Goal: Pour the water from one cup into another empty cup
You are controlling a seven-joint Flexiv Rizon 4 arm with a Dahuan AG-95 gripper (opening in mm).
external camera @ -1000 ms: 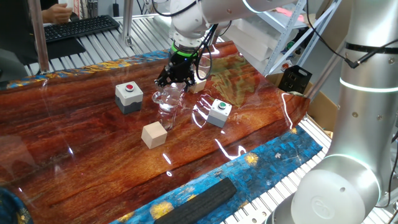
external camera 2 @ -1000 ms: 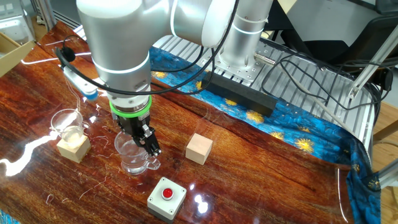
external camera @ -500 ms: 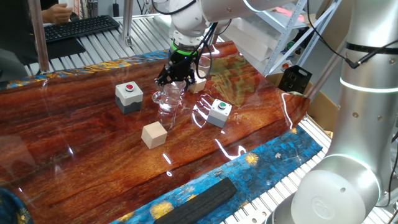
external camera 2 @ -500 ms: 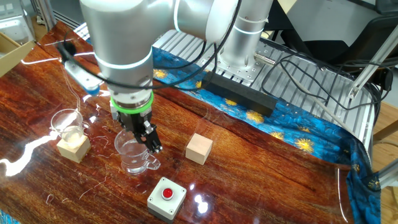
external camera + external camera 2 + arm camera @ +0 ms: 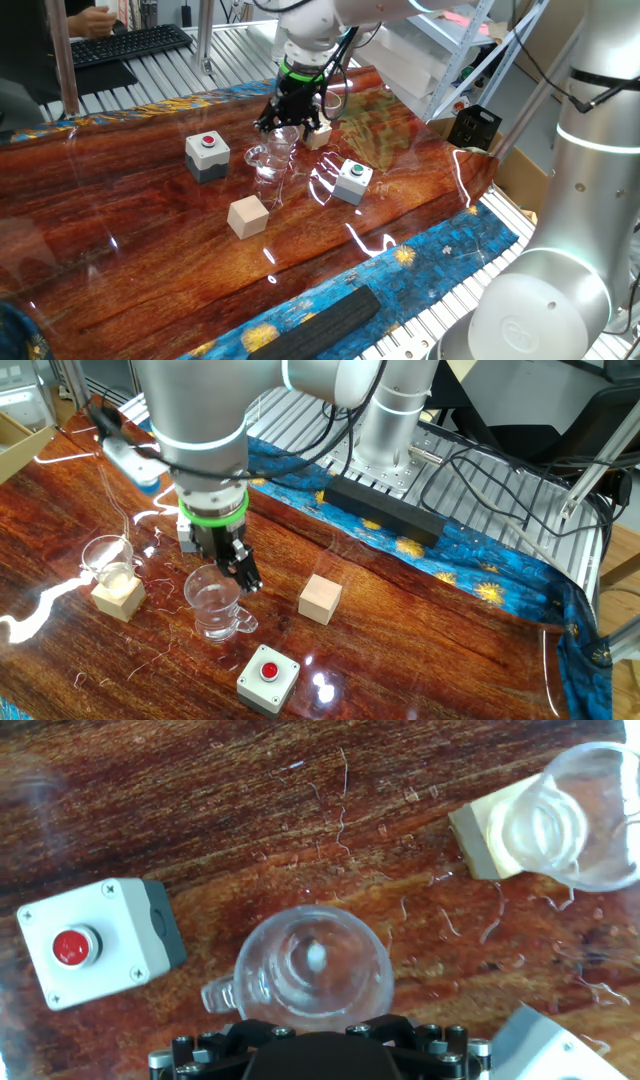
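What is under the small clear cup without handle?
The small clear cup stands on a wooden cube, which lies on the table. Most of the cube's top face is blurred through the glass.

In the hand view, the mug stands mid-table; a button box lies left, the small cup sits far right, touching a wooden cube.

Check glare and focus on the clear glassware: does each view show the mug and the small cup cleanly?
One fixed view: white glare streaks around the mug, outline faint, small cup hard to pick out. Other fixed view: mug and small cup readable, glare patch at left. Hand view: sharp, mug clear, small cup cut by the frame edge.
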